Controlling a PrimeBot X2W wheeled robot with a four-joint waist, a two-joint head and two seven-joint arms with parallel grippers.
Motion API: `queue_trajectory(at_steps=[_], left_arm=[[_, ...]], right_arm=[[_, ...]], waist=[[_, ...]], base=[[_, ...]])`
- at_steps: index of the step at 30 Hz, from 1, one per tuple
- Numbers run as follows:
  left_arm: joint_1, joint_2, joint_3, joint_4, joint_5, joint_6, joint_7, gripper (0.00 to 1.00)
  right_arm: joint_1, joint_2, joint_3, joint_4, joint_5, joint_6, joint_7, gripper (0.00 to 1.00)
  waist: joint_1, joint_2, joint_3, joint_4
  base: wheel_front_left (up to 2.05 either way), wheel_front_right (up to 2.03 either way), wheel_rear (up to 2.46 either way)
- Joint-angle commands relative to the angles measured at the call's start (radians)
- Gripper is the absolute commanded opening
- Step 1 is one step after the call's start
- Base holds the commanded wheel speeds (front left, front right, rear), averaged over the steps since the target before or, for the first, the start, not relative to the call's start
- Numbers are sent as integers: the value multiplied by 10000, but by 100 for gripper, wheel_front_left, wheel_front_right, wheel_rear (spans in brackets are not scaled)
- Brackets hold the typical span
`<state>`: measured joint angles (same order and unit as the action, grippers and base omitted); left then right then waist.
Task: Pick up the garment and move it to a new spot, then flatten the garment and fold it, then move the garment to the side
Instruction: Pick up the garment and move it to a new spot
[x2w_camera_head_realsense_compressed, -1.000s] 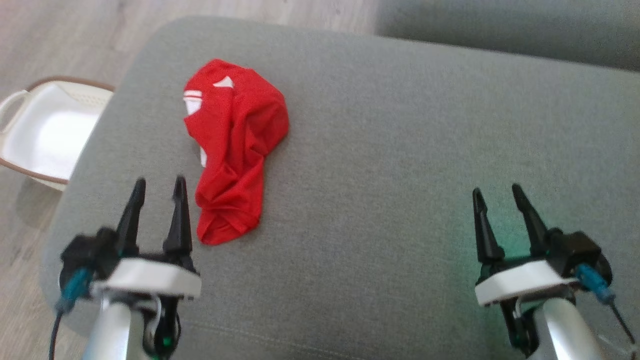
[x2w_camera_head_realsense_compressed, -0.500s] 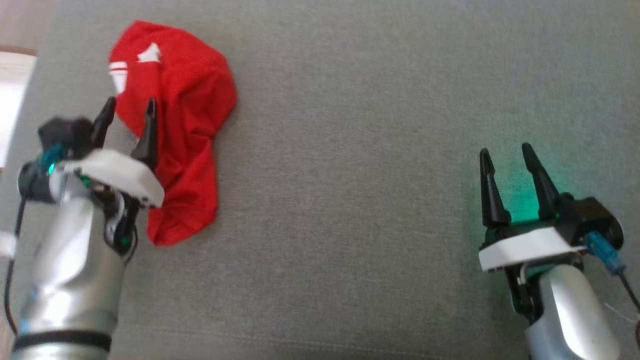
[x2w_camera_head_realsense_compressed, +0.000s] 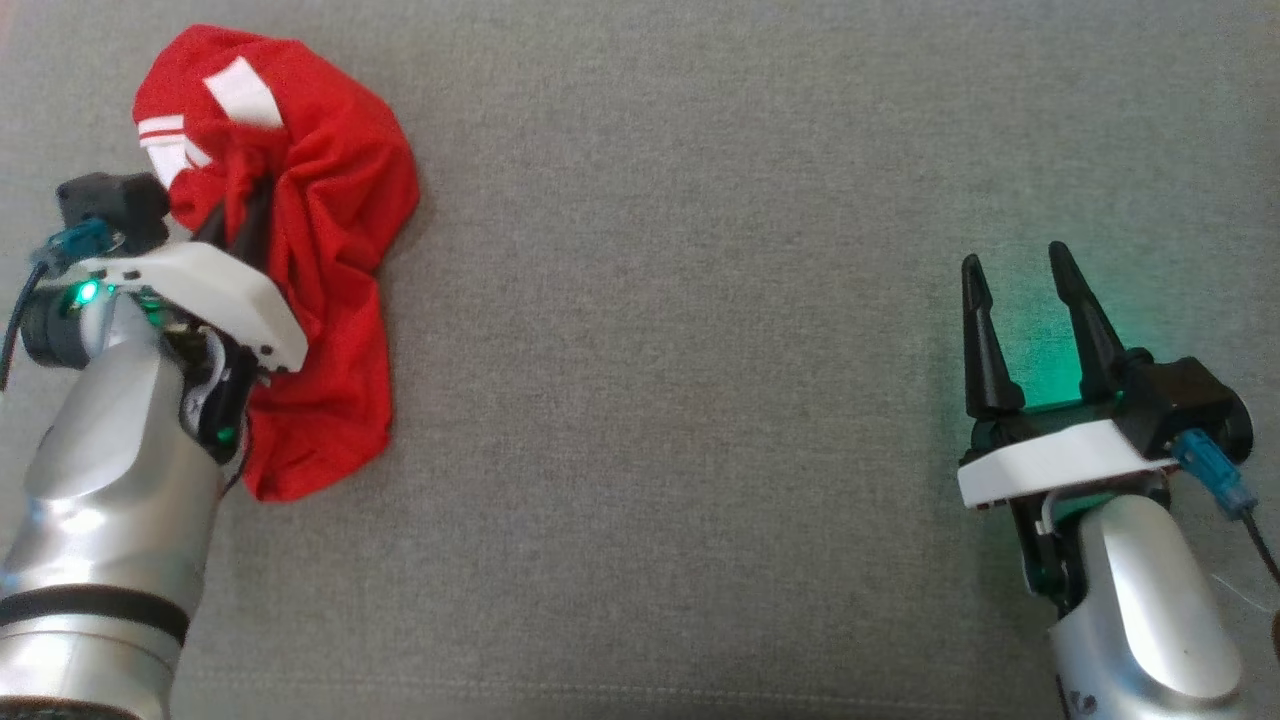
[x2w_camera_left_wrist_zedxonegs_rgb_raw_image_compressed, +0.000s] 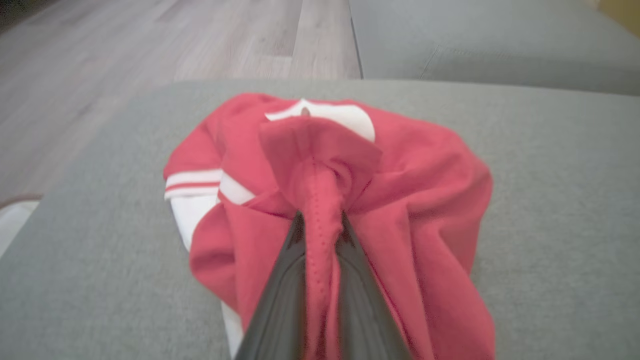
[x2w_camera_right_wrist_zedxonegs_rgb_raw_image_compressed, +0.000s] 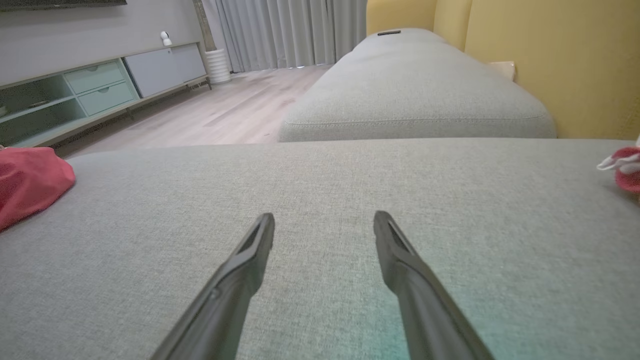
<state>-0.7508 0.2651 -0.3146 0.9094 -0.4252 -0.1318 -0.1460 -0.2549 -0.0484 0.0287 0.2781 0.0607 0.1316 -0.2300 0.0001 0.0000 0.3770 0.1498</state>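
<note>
Left gripper (x2w_camera_left_wrist_zedxonegs_rgb_raw_image_compressed: 320, 220) clamped on garment (x2w_camera_head_realsense_compressed: 330, 200) fold, tips hidden in cloth | right gripper (x2w_camera_head_realsense_compressed: 1012, 262) spread apart, well clear | open cushion (x2w_camera_head_realsense_compressed: 700, 350) between; garment near cushion edge.

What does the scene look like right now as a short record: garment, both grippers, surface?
surface: gray sofa cushion
garment: red garment with white patches and stripes, crumpled in a heap, not flattened or folded
garment position: at the robot's left on the cushion, most of it lying on the fabric
left gripper: shut, a fold of the garment bunched between its fingers
right gripper: open, holding nothing, over bare cushion well apart from the garment
lift: cannot tell whether the pinched fold is off the cushion
</note>
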Motion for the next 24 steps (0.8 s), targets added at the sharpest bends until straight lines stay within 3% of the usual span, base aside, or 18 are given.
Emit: queue_trajectory(at_steps=[1,10,19,24], left_arm=[[-382,636,203,-257,-100,13,-398,0],[-178,758,378,-2003,-577,12,-1147,0],[1259,176,1542,-5281,-259,271,-1155,0],[1856,-131,1347,-6127,3,258,-1156,0]], right_arm=[[-121,-18,290,-212,77,-9,-115,100],[99,-18,340,121,420,-9,-240,100],[356,-18,448,375,849,-9,-301,100],[331,-18,559,432,996,-9,-312,100]], waist=[[-1,0,-184,-78],[-1,0,-1219,-323],[-1,0,-1997,-571],[-1,0,-2052,-744]], base=[[0,0,0],[0,0,0],[0,0,0],[0,0,0]])
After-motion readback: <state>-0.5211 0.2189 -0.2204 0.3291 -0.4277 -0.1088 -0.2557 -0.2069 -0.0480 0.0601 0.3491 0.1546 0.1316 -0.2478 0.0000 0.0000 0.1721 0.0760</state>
